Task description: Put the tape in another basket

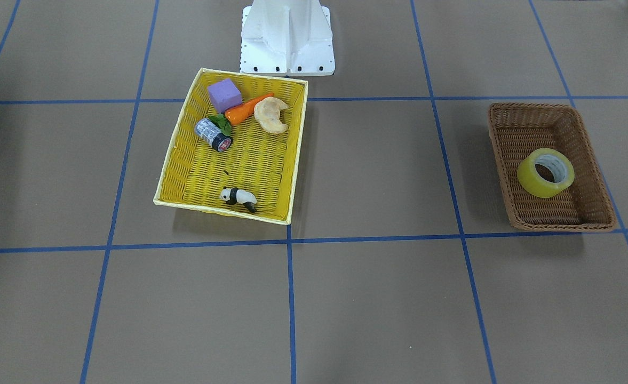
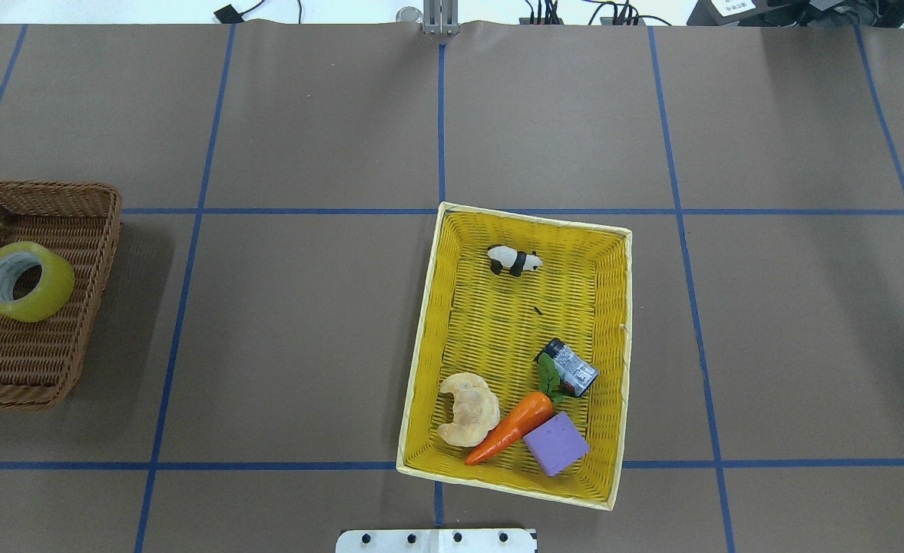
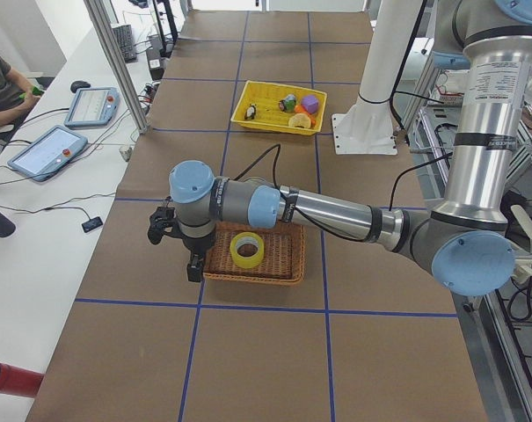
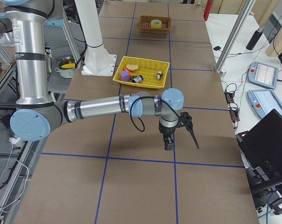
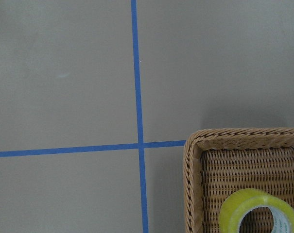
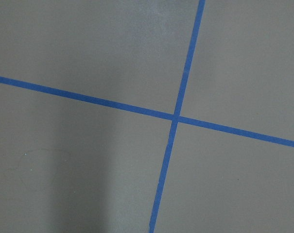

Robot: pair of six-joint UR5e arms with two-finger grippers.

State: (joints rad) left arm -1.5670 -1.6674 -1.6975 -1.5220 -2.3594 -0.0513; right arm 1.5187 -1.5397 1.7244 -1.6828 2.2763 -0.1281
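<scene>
Table [image 2: 306,115]: brown surface with blue grid lines [image 2: 442,115], white robot base [image 1: 287,42] at the robot-side edge.

Left arm [image 3: 336,211]: stretched out low over the table. The left gripper [image 3: 193,266] hangs just off the brown basket's edge on the side away from the robot and touches nothing visible. It shows only in the left side view, so whether its fingers are apart or together cannot be told. The left wrist view sees one basket corner and part of the tape at lower right.

Right arm [image 4: 99,107]: also stretched out low. The right gripper [image 4: 168,143] is above bare table, well apart from both baskets. It shows only in the right side view, so its finger state cannot be told either. The right wrist view shows only a crossing of the grid lines.

Yellow basket [image 2: 419,346]: mid-table, in front of the base, slightly skewed to the grid.

Basket [image 1: 503,160]: brown wicker, on the robot's left side of the table, well apart from the yellow one.

Tape [image 1: 531,181]: inside the brown basket, roughly mid-floor, tilted with the core opening facing up.

Yellow basket contents, at the robot end: croissant [image 1: 271,114], carrot [image 1: 247,109] and purple block [image 1: 224,95] clustered close, with a dark-capped jar [image 1: 212,134] lying on its side by the carrot's leaves. Panda figure [image 1: 238,197] is alone near the far end.
</scene>
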